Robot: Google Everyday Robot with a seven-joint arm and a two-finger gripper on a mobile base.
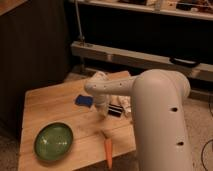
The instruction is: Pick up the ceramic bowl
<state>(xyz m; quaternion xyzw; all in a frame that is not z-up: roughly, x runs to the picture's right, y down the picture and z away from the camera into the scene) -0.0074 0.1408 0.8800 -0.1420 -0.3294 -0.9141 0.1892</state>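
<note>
state: gripper (104,109) clenched, apparently empty, above middle of table (50,102) beside blue object (84,101) | ceramic bowl (54,141) rests near table's front-left corner, well apart | risk: arriving shut, gripper could push the glossy bowl over the edge

Rises on the right side of the view as a thick white upper arm (161,127), topped by a rounded elbow (165,82). Reaches leftward from there as a slimmer white forearm (120,88), lying roughly level. Ends in a wrist (98,83) that turns downward. Hangs the gripper (104,110) directly beneath that wrist, pointing down, left of the upper arm and a little below the forearm, near the middle of the view. Holds the jaws pressed together.
</note>
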